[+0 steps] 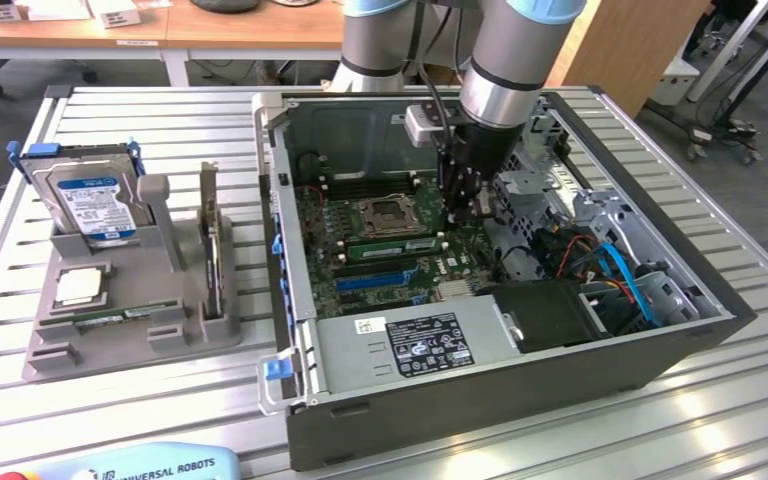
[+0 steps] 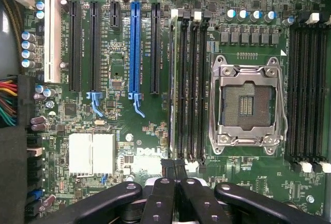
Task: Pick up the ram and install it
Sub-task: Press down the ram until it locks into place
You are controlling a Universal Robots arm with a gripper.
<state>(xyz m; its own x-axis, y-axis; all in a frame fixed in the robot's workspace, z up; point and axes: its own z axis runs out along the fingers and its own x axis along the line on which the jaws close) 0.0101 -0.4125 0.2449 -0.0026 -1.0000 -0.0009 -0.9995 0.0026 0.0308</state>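
The ram is a thin green stick standing edge-up in the memory slot nearest the long blue slot. In the exterior view the ram lies across the motherboard just below the CPU socket. My gripper is shut, its black fingertips pressed together right over one end of the ram. Whether they touch the stick I cannot tell. From outside, my gripper reaches straight down into the open computer case, at the ram's end toward the exterior view's right.
Empty black memory slots run beside the ram, and the CPU socket lies past them. A grey holder at the exterior view's left carries a hard drive. The power supply and blue cables crowd the case.
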